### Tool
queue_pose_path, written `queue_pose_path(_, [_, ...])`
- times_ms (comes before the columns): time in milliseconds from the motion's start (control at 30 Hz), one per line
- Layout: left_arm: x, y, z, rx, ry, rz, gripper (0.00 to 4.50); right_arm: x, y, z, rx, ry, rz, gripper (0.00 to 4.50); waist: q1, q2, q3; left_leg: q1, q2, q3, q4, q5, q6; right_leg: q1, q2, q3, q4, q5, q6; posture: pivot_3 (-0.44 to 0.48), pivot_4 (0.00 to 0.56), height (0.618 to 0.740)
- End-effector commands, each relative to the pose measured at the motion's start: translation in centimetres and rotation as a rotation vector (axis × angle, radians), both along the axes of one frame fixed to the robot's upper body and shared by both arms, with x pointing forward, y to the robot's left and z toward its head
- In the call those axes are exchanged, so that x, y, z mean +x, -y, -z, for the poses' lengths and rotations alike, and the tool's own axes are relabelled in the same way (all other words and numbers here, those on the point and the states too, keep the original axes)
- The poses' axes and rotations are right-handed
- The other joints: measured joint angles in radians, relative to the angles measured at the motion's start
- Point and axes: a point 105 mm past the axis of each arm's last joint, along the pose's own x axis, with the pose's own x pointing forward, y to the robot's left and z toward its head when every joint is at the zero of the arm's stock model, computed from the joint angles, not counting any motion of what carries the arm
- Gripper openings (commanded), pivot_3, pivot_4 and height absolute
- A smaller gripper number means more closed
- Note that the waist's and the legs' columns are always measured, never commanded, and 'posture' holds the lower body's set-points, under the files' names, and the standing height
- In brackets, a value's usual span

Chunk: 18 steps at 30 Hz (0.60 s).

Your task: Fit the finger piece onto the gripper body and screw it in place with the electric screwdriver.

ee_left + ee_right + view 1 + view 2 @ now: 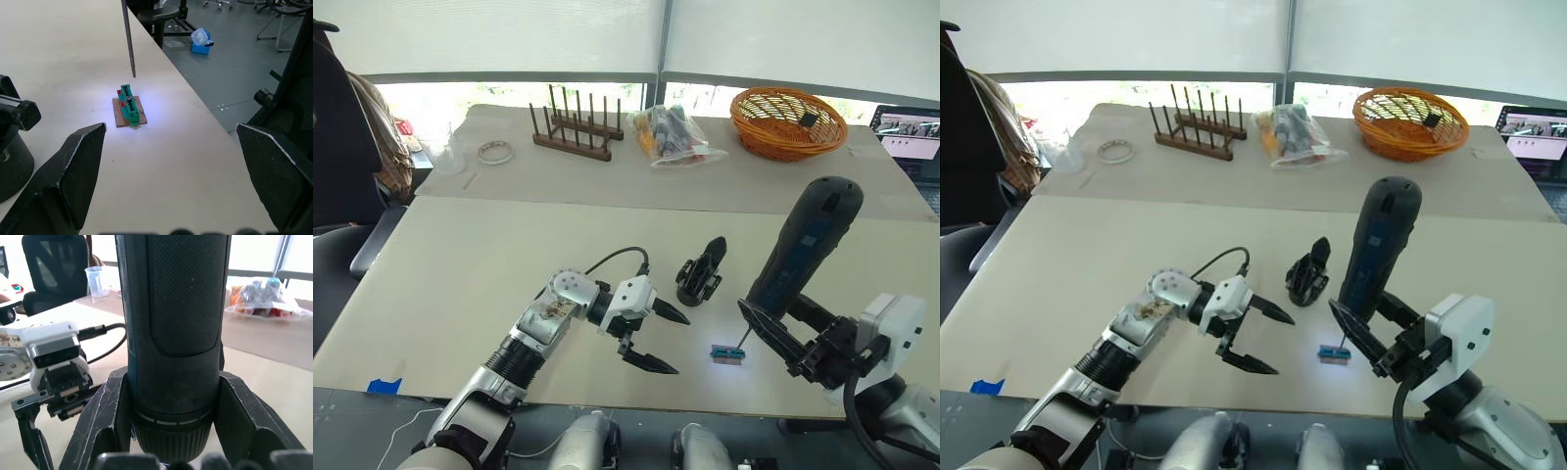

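Left eye view: the right hand (pixel 773 338) sits at about 4 o'clock on the surface (pixel 489 274), fingers clamped round the screwdriver (pixel 800 250), which leans up and away toward 1 o'clock. Its thin bit comes down just above the small green block (pixel 725 353), lit blue-white by the tip light. The left hand (pixel 658 339), at 6 o'clock, hangs with its fingers wide apart and nothing between them. The gripper body (pixel 698 277) stands at dead centre, just beyond the left hand, with the finger piece (pixel 714 251) rising from its top at a tilt; whether it is seated I cannot tell.

Right eye view: same layout, with a wicker basket (pixel 1410 122) at 1 o'clock and a wooden rack (pixel 1195 129) at 11 o'clock, both well apart from the work.

Left wrist view: both black fingertips (pixel 73 169) splay wide, the green block and the bit (pixel 128 39) between them, bit tip just off the block.

Right wrist view: the dark textured barrel sits gripped low, by its collar.

My read: the screwdriver looks top-heavy and rigid, so that low clamp could let it swing. The body looks light and stiff, likely to skid under pressure; brace it by its ribbed sides. The slim blade is best pinched near its base.
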Motion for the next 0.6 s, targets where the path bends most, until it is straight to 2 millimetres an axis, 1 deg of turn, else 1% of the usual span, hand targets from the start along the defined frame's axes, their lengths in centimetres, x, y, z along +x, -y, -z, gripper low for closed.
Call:
queue_pose_path(33, [-0.11, 0.39, -0.55, -0.008, 0.023, 0.017, 4.50, -0.41, -0.28, -1.18, 0.002, 0.085, -0.013, 1.95, 0.000, 0.000, 0.000, 0.000, 0.000, 0.000, 0.000, 0.000, 0.000, 0.000, 0.000, 0.000, 0.000, 0.000, 0.000, 0.000, 0.150, 0.740])
queue_pose_path(600, [0.04, 0.45, -0.32, -0.005, 0.033, 0.009, 4.50, 0.24, 0.16, -0.50, 0.011, 0.094, -0.008, 1.95, 0.000, 0.000, 0.000, 0.000, 0.000, 0.000, 0.000, 0.000, 0.000, 0.000, 0.000, 0.000, 0.000, 0.000, 0.000, 0.000, 0.150, 0.740])
